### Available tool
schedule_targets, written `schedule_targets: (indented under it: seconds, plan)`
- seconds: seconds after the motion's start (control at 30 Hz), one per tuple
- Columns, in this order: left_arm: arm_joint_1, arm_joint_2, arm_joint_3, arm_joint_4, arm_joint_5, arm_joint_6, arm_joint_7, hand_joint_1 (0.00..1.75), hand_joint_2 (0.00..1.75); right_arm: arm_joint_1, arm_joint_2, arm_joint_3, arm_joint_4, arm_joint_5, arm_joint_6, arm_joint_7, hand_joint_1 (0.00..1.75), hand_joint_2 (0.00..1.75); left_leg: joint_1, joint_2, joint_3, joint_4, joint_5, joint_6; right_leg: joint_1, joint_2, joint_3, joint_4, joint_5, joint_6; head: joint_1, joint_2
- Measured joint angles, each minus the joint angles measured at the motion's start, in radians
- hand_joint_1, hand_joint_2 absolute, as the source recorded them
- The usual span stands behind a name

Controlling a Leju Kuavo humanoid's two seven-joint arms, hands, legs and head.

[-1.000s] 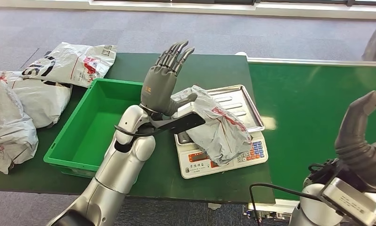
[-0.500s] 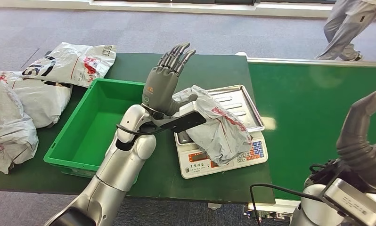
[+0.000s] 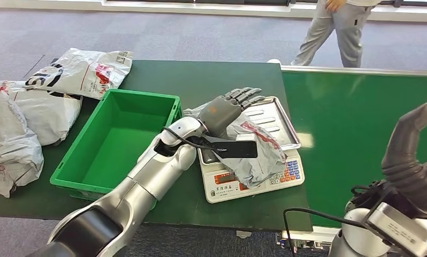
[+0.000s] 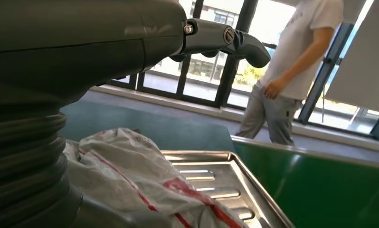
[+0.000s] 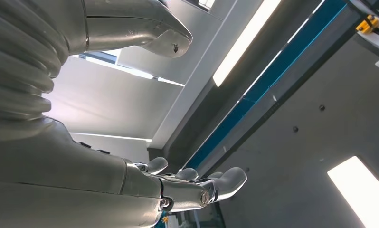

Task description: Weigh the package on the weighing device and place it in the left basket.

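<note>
A crumpled grey package (image 3: pixel 257 150) with red print lies on the steel tray (image 3: pixel 278 115) of the white scale (image 3: pixel 230 184). My left hand (image 3: pixel 230 107) stretches flat, palm down, over the package's far end with fingers straight and apart, gripping nothing. In the left wrist view the package (image 4: pixel 130 166) lies just beneath the left hand (image 4: pixel 83 47), on the tray (image 4: pixel 216 175). The green basket (image 3: pixel 142 95) stands empty to the left of the scale. My right hand (image 3: pixel 409 150) is raised at the lower right, thumb up, holding nothing; the right hand (image 5: pixel 83 142) faces the ceiling in its wrist view.
Several grey packages (image 3: pixel 35 107) are piled on the dark green table left of the basket. A bright green conveyor belt (image 3: pixel 356 118) runs to the right of the scale. A person (image 3: pixel 334 27) walks past behind the table.
My left hand has tipped from upright down and to the right, and lies flat over the package. The person at the back has walked to the left. The right hand has not moved.
</note>
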Motion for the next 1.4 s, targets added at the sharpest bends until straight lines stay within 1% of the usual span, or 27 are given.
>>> schedule_targets:
  seconds: [0.2,0.47,0.87,1.4]
  plan:
    - [-0.048,-0.035,-0.041,0.173,0.027,-0.06,-0.046,0.0,1.75,0.0,0.0,-0.018,0.0,-0.004,0.0,-0.005,0.0,1.75,0.0,0.0,0.0,0.0,0.0,0.0,0.0,0.0,0.0,0.0,0.0,0.0,0.0,0.0]
    - [-0.074,-0.066,-0.066,0.281,0.037,-0.078,-0.058,0.0,1.75,0.0,0.0,-0.041,0.0,-0.015,0.0,-0.02,0.0,1.75,0.0,0.0,-0.001,0.0,0.0,0.0,0.0,0.0,0.0,0.0,0.0,0.0,0.0,0.0]
    - [-0.085,-0.079,-0.077,0.331,0.041,-0.081,-0.058,0.0,1.75,0.0,0.0,-0.054,0.0,-0.022,0.0,-0.033,0.0,1.75,0.0,0.0,-0.001,0.0,0.0,0.0,0.0,0.0,0.0,0.0,0.0,0.0,0.0,0.0]
    - [-0.087,-0.084,-0.078,0.349,0.041,-0.083,-0.058,0.0,1.75,0.0,0.0,-0.057,0.0,-0.03,0.0,-0.04,0.0,1.75,0.0,0.0,-0.001,0.0,0.0,0.0,0.0,0.0,0.0,0.0,0.0,0.0,0.0,0.0]
